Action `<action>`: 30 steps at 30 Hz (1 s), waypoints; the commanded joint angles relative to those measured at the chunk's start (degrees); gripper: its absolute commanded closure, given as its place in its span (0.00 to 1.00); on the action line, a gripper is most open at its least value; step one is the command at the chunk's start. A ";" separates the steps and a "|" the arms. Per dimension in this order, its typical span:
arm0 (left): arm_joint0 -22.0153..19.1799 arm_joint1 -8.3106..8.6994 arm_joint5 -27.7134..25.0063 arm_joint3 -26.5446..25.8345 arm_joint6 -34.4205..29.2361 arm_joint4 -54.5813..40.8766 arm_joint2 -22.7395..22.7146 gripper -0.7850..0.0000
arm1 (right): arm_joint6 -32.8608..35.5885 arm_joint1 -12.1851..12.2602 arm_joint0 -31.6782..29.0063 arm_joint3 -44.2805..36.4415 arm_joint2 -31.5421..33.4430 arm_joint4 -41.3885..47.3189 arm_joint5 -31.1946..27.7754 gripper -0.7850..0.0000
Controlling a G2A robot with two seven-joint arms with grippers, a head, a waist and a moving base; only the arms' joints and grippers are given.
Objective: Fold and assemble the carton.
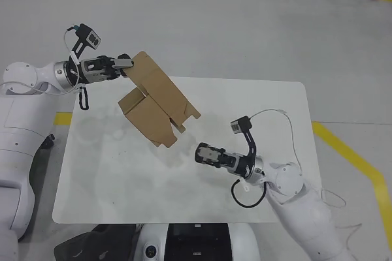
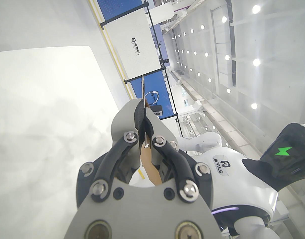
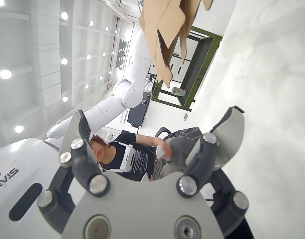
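We log the white table [image 1: 248, 189] first. The brown carton [image 1: 158, 98], partly unfolded, stands tilted over the table's far left part. The left gripper [image 1: 127, 63] is clamped on the carton's far edge, with cardboard pinched between its jaws. The right gripper [image 1: 200, 154] sits near the table's middle, jaws wide, apart from the carton.

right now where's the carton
In the top view the carton hangs over the far left part of the table, one edge pinched in the shut left gripper. The open right gripper sits apart from it, nearer the middle.
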 commanded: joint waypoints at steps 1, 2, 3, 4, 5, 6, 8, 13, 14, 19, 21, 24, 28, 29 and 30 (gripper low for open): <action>0.00 0.00 0.00 0.00 0.00 0.00 0.00 1.00 | -1.38 -0.41 1.13 1.12 -1.76 -0.72 -0.89 0.00; 0.00 0.00 0.00 0.00 0.00 0.00 0.00 1.00 | -2.14 -0.70 1.69 1.71 -2.77 -0.31 -1.59 0.00; 0.00 0.00 0.00 0.00 0.00 0.00 0.00 1.00 | -2.70 -0.99 2.22 2.40 -3.74 0.61 -2.49 0.00; 0.00 0.00 0.00 0.00 0.00 0.00 0.00 1.00 | -3.06 -1.26 2.83 3.23 -4.58 1.25 -3.27 0.00; 0.00 0.00 0.00 0.00 0.00 0.00 0.00 1.00 | -3.43 -1.51 3.44 4.04 -5.31 1.72 -3.95 0.00; 0.00 0.00 0.00 0.00 0.00 0.00 0.00 1.00 | -3.82 -1.75 3.96 4.74 -5.96 2.26 -4.65 0.00; 0.00 0.00 0.00 0.00 0.00 0.00 0.00 1.00 | -4.37 -2.17 4.86 6.02 -7.13 3.03 -5.67 0.00; 0.00 0.00 0.00 0.00 0.00 0.00 0.00 1.00 | -5.89 -2.92 6.34 8.09 -8.98 2.77 -7.42 0.00; 0.00 0.00 0.00 0.00 0.00 0.00 0.00 1.00 | -6.15 -3.05 6.47 8.29 -9.31 2.91 -7.74 0.00; 0.00 0.00 0.00 0.00 0.00 0.00 0.00 1.00 | -7.04 -3.68 7.13 9.36 -10.63 4.45 -9.36 0.09; 0.00 0.00 0.00 0.00 0.00 0.00 0.00 1.00 | -7.19 -3.95 7.45 9.89 -11.09 5.42 -10.06 0.16; 0.00 0.00 0.00 0.00 0.00 0.00 0.00 1.00 | -7.58 -4.34 8.10 10.60 -11.80 5.72 -10.55 0.20; 0.00 0.00 0.00 0.00 0.00 0.00 0.00 1.00 | -8.17 -4.76 8.74 11.35 -12.48 5.62 -10.81 0.23; 0.00 0.00 0.00 0.00 0.00 0.00 0.00 1.00 | -8.40 -4.84 8.79 11.50 -12.55 5.61 -10.86 0.26; 0.00 0.00 0.00 0.00 0.00 0.00 0.00 1.00 | -8.61 -4.91 8.83 11.60 -12.59 5.58 -10.94 0.29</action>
